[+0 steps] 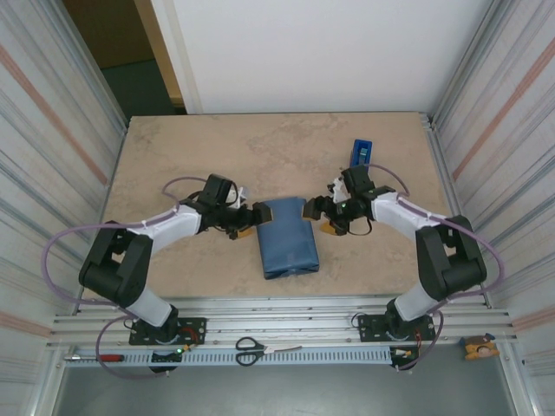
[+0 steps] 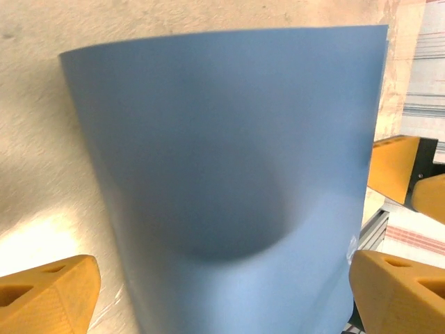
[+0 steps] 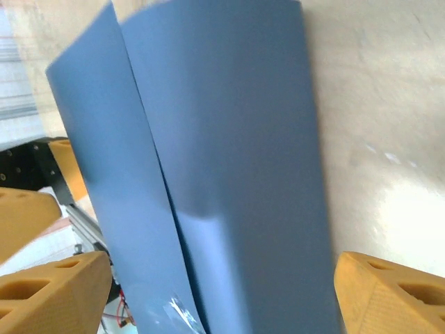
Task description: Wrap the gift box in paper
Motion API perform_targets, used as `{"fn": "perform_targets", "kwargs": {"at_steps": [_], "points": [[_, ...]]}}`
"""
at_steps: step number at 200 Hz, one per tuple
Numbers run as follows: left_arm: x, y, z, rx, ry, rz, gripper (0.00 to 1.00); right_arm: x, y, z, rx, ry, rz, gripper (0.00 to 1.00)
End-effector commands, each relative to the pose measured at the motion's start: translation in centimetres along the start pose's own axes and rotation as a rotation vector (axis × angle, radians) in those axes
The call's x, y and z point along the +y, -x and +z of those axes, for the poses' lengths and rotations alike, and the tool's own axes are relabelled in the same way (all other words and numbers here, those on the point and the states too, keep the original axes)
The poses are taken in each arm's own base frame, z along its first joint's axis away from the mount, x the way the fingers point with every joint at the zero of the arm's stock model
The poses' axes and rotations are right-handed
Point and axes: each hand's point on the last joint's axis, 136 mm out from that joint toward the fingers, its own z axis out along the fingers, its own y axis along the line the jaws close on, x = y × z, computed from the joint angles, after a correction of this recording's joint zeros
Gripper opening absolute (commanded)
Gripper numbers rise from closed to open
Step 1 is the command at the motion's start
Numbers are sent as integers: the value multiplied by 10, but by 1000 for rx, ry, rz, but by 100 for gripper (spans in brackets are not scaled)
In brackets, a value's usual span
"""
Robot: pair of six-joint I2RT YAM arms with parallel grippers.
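1. Looking down from the top camera, I see the paper [image 1: 289,238] lying as a folded blue bundle in the middle of the worktop [image 1: 217,156]. Its long side runs from the far edge toward the near edge.
2. My left gripper [image 1: 257,217] sits at the bundle's far left corner, and my right gripper [image 1: 310,211] sits at its far right corner. They face each other across the paper.
3. On the left wrist camera the left claw is released. Its two orange fingers [image 2: 49,296] stand wide apart with the paper between them. The left finger stands clear of the paper's edge. I cannot tell whether the other one touches.
4. On the right wrist camera the right claw is released too. Its fingers [image 3: 389,292] straddle the bundle and sit just beside the edges of the sheet. I cannot tell whether there is contact.
5. That same view shows two layers of paper overlapping along a lengthwise seam, with one flap lying over the other.
6. A small blue tape dispenser [image 1: 361,152] stands toward the far right corner of the worktop, well apart from the bundle.
7. A pair of scissors [image 1: 251,350] lies on the metal rail along the near edge, between the two arm bases.
8. A red-handled screwdriver [image 1: 100,357] rests at the left end of that rail.
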Motion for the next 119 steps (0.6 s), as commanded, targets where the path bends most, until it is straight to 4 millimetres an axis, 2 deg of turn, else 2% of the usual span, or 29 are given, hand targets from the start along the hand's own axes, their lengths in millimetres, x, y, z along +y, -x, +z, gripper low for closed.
{"fn": "perform_targets", "kwargs": {"at_steps": [1, 64, 119], "points": [[-8, 1, 7, 30, -24, -7, 90, 6, -1, 10, 70, 41, -28, 80], [-15, 15, 21, 22, -32, 1, 83, 18, 3, 26, 131, 85, -61, 70], [-52, 32, 4, -43, -119, 65, 83, 43, 10, 3, 73, 143, -109, 69]]}}
